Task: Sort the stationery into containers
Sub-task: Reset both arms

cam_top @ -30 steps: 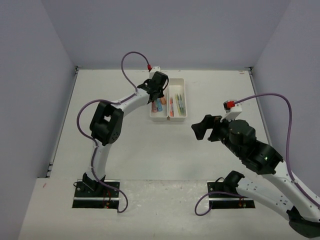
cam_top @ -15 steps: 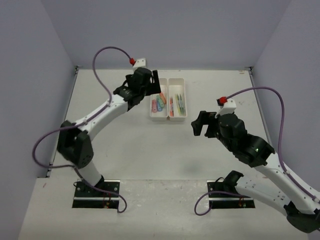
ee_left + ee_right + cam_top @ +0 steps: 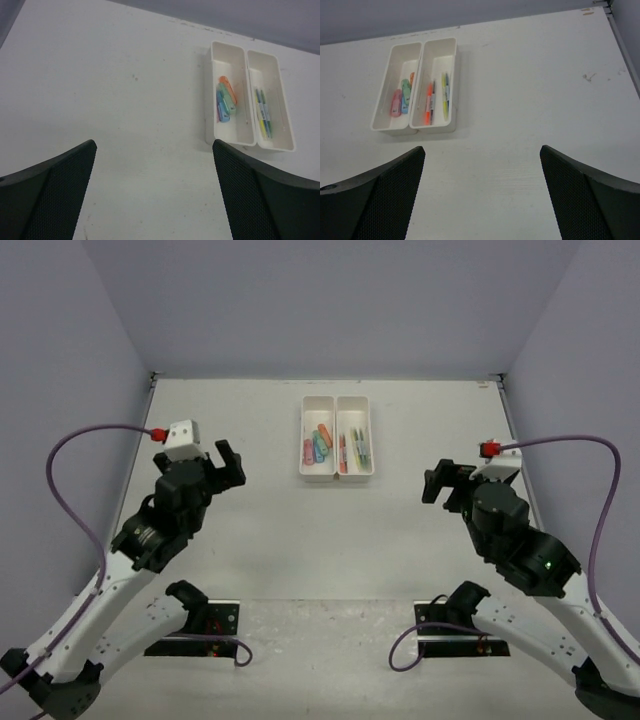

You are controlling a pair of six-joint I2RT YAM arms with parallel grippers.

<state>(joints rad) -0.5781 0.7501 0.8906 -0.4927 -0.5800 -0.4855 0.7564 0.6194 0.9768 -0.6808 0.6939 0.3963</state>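
White plastic tray (image 3: pixel 318 410) lies toward the far side of the bench (image 3: pixel 300 540), about midway across, its two long compartments side by side. The left compartment holds the chunky pieces: a pink piece (image 3: pixel 396 103) nearest the arms, a blue piece (image 3: pixel 405 106) and a green piece (image 3: pixel 406 89) just beside it, and an orange piece (image 3: pixel 412 77) farther back. The right compartment holds the pens, lying lengthwise; an orange pen (image 3: pixel 428 105) and a yellow pen (image 3: pixel 446 95) stand out, and the thin ones between them are hard to tell apart. No stationery shows on the bench outside the tray. The left claw (image 3: pixel 225 458) hangs over the left side of the bench, well apart from the tray, spread wide and holding nothing; in its wrist view the dark, mesh-faced fingers (image 3: pixel 50 200) frame bare bench. The right claw (image 3: pixel 447 480) hangs over the right side, also well apart from the tray, likewise spread wide with nothing between its fingers (image 3: pixel 585 195).
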